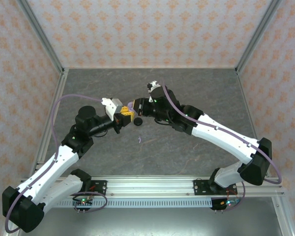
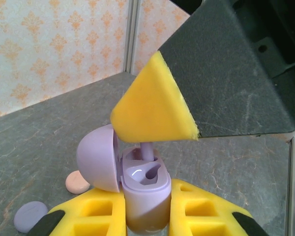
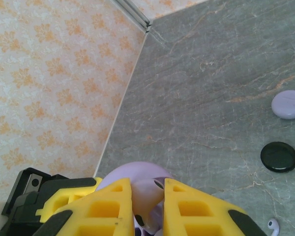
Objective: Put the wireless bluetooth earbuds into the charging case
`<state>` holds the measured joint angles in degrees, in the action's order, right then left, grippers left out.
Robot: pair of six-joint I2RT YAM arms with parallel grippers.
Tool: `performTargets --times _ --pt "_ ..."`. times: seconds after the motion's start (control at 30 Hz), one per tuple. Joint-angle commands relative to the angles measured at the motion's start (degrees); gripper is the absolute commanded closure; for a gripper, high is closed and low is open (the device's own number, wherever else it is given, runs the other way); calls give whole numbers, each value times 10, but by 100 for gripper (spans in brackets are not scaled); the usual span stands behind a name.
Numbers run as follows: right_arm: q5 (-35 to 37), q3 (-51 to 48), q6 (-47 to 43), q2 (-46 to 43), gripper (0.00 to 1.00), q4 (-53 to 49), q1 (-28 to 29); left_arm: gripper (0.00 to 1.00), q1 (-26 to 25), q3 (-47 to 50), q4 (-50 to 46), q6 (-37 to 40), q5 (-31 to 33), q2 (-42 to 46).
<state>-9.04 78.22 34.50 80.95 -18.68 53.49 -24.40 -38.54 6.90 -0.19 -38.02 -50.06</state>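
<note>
Where the two arms meet over the mottled grey, stone-patterned table (image 1: 201, 88), the top view shows the left gripper (image 1: 124, 117) and the right gripper (image 1: 139, 106) tip to tip around a small lavender charging case (image 1: 131, 105). A flat, round black disc case (image 1: 137, 121) lies just beside them. A loose earbud (image 1: 139, 140), tiny and pale lilac, lies on the bare surface nearer the arm bases.

From the left wrist, that arm's blocky yellow fingers (image 2: 105, 214), moulded with square recesses, are clamped on the case's smooth rounded body. Its domed lid (image 2: 96, 157) is swung open to the left. Into the glossy well reaches a lavender earbud (image 2: 146, 150), stem downward. The stem runs up to the wedge-shaped yellow pad of the right gripper above, whose jaws are closed on the earbud's head. On the table behind lie a matte pink disc (image 2: 77, 183) and a lavender disc (image 2: 30, 216).

From the right wrist, its two yellow fingers sit close together over the lid's dome, with lavender showing in the narrow slit between them. A lavender disc and the black disc case rest well apart to the right. The loose earbud lies at the bottom corner.
</note>
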Motion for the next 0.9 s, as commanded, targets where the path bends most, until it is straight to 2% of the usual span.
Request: performTargets --times 0.0,0.27,0.37,0.5,0.63,0.87 --pt "-8 6 0 -7 83 -24 4 100 -7 -22 18 0 11 2" --pt "-42 3 13 3 80 -19 4 100 -7 -22 24 -3 8 0" --pt "-40 14 -1 2 74 -27 4 100 -7 -22 24 -3 8 0" --pt "-30 42 -35 -9 60 -55 3 100 -7 -22 18 -1 8 0" --pt "4 51 -62 -34 51 -93 -4 100 -7 -20 7 2 18 8" --pt "44 3 -68 -60 50 -149 -28 100 -7 -4 -40 6 58 42"
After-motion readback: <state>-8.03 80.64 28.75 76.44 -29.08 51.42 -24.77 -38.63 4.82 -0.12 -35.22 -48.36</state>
